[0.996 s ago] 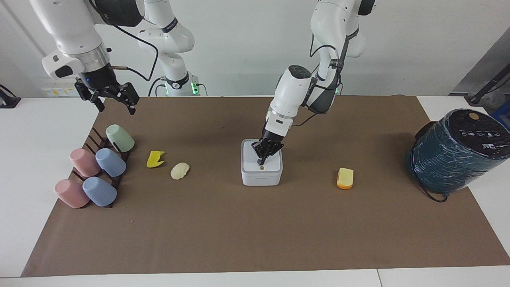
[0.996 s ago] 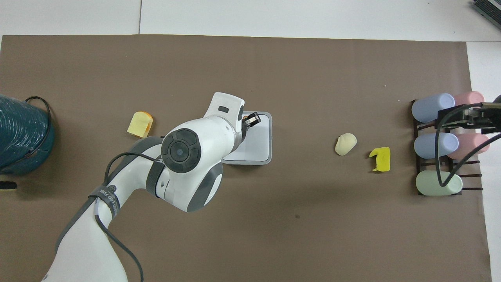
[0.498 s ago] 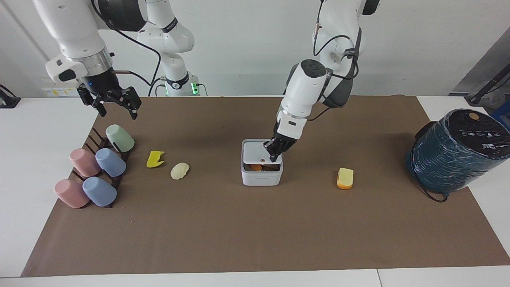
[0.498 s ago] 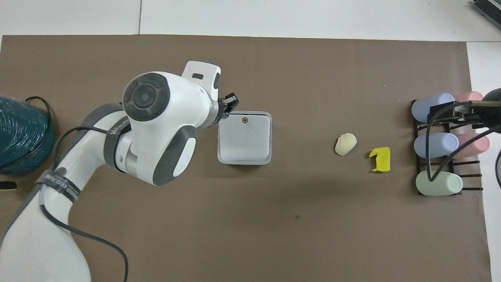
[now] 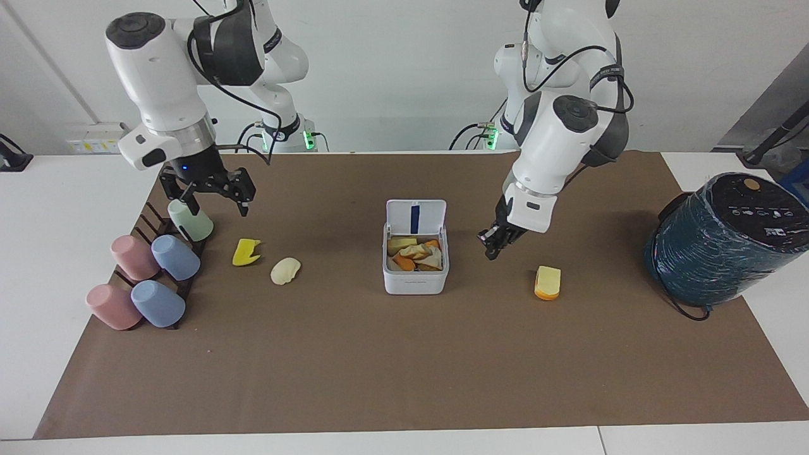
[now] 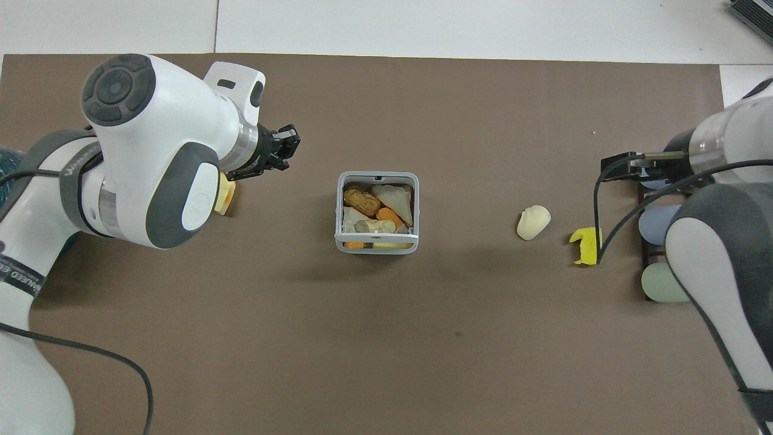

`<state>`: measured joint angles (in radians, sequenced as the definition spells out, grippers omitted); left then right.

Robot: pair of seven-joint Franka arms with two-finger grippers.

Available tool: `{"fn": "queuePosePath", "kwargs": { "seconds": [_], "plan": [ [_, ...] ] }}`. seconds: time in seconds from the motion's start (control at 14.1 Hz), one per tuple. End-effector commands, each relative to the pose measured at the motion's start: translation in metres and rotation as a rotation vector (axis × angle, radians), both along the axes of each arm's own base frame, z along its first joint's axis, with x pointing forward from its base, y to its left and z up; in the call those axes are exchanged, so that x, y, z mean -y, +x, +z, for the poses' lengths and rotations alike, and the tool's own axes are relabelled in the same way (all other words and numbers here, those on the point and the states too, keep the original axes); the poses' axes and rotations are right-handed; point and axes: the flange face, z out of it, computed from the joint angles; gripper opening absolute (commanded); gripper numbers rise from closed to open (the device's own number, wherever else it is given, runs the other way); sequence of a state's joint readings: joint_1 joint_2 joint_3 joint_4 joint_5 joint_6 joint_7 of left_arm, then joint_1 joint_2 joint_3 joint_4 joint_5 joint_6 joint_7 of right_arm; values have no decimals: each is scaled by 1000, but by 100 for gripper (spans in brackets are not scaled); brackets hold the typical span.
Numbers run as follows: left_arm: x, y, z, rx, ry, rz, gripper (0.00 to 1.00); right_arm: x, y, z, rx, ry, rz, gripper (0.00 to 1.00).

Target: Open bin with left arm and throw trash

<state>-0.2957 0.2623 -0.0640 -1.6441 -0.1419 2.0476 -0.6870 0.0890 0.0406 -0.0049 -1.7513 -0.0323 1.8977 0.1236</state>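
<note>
One bin (image 5: pixel 415 277), lid (image 5: pixel 415 217) upright at robots' side; left pincer (image 5: pixel 492 243) together, right pincer (image 5: pixel 215 196) apart.

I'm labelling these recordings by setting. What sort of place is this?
Most likely a robotics lab rather than a home: two Franka arms mounted at a white table covered with a brown mat, staged props such as the bin of scraps and a rack of pastel cups, and bare walls.

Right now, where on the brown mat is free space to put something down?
The brown mat is bare farther from the robots than the bin, and between bin and cream scrap. It is crowded by the cup rack, where the right gripper hovers.
</note>
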Motion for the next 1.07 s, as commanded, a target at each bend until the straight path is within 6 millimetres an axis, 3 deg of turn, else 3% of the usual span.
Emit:
{"fn": "queuePosePath", "kwargs": {
  "seconds": [0.0, 0.14, 0.43, 0.71, 0.92, 1.0],
  "plan": [
    [-47, -4, -12, -14, 25, -82, 34, -22, 11, -55, 18, 16, -3, 100],
    [-74, -3, -23, 14, 35, -135, 57, -42, 14, -95, 20, 23, -21, 100],
    [-115, -2, -42, 93, 57, -221, 100, -44, 0, -184, 24, 32, -54, 100],
    [-128, 3, -80, 146, 81, -312, 100, -40, -23, -237, 26, 35, -55, 100],
    [-131, 3, -107, 148, 120, -405, 100, -40, -30, -250, 18, 35, -65, 100],
    [-130, 5, -115, 146, 135, -424, 100, -39, -30, -251, 17, 34, -59, 91]
  ]
}}
